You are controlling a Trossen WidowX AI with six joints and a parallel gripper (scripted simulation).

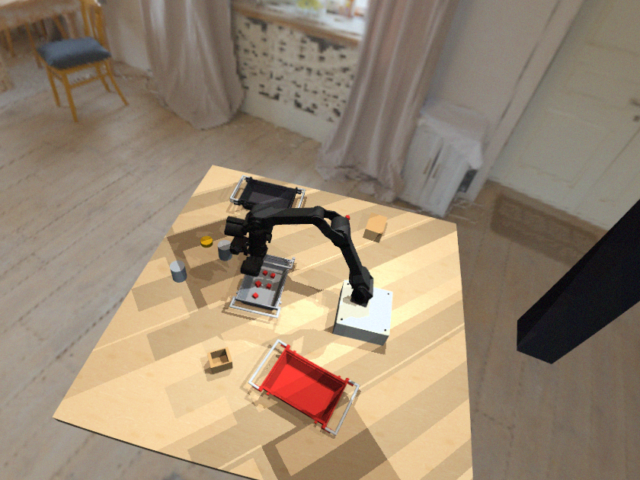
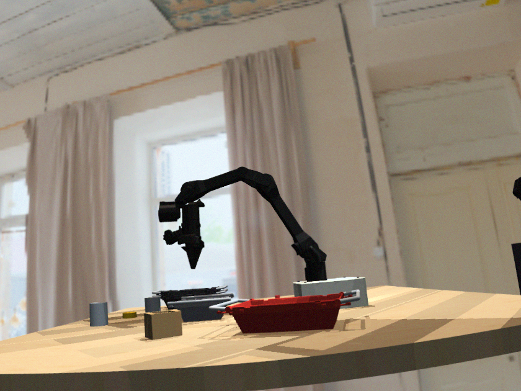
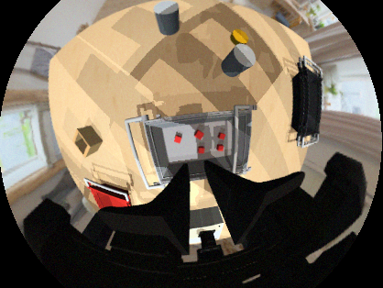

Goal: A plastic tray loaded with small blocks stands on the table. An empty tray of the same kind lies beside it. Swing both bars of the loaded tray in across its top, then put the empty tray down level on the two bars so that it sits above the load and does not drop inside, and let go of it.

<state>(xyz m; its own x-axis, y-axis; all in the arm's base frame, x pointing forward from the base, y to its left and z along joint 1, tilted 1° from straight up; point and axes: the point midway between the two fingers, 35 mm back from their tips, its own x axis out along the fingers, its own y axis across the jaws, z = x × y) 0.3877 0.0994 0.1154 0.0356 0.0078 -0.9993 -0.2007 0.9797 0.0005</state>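
The loaded grey tray (image 1: 267, 297) (image 2: 201, 310) (image 3: 176, 152) holds several small red blocks (image 3: 199, 134). One wire bar (image 3: 235, 138), at its far end, lies in across the top. The other bar (image 1: 253, 312) (image 3: 136, 153) stands out over the near end. An empty red tray (image 1: 315, 372) (image 2: 286, 316) (image 3: 107, 195) with both bars out stands at the front. An empty black tray (image 1: 264, 195) (image 3: 307, 103) with bars out stands at the back. My gripper (image 1: 251, 267) (image 2: 193, 267) (image 3: 196, 165) hangs above the grey tray, empty, its fingers a little apart.
Two grey cylinders (image 1: 225, 251) (image 1: 178, 271) (image 3: 168, 20) (image 3: 235, 63) and a yellow disc (image 1: 206, 241) (image 3: 239, 37) stand left of the grey tray. A small open wooden box (image 1: 220, 366) (image 2: 163, 324) is left of the red tray. An orange block (image 1: 376, 226) stands behind the arm's base.
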